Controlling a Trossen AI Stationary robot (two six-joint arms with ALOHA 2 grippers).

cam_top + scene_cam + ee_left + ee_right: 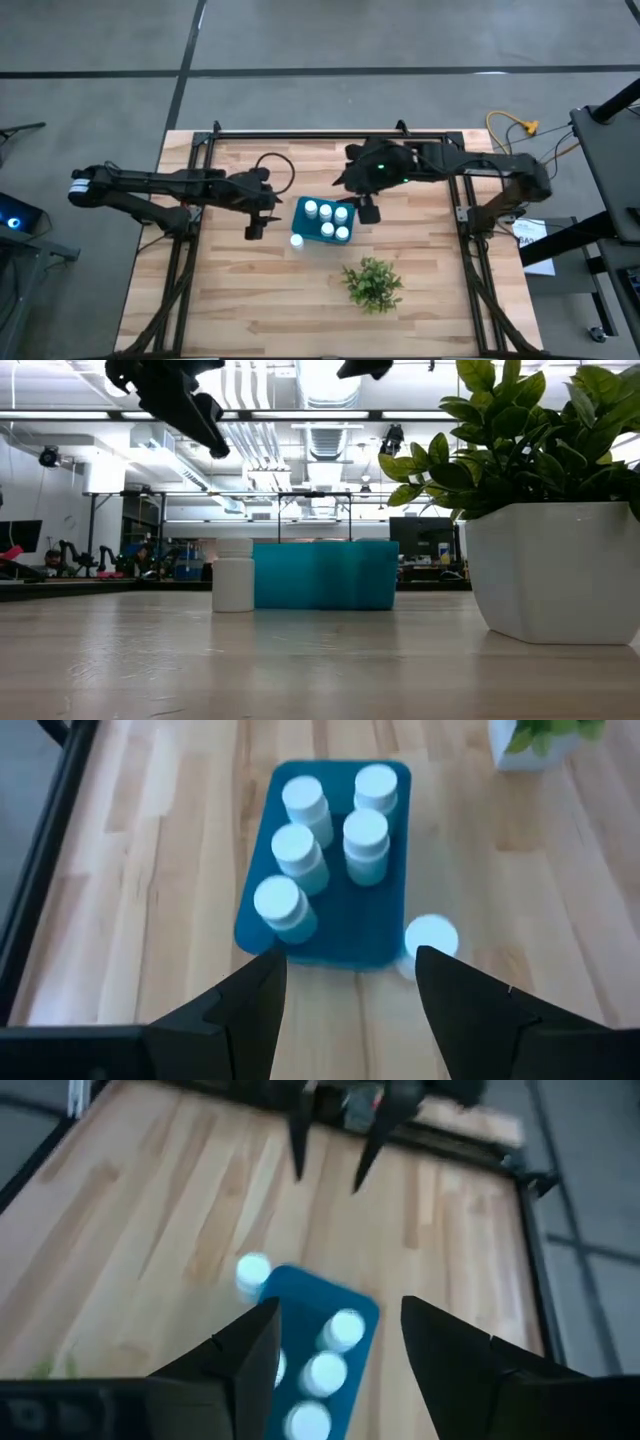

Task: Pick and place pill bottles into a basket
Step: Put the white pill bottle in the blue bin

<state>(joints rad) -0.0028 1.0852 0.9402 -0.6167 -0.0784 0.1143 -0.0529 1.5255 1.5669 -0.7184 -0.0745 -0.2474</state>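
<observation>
Hovering with fingers parted and empty, the left end effector (254, 231) faces the last small white plastic pill bottle (297, 241) on the tabletop beside the teal basket (303, 222); light, stiff, slippery, best pinched mid-body. Right end effector (369, 214): released too.

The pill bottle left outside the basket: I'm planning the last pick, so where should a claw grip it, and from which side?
Grip the pill bottle across its round body just under the cap, coming straight down from above. It stands upright beside the basket wall, so a sideways approach looks cramped. The left claw is nearer and open.
</observation>
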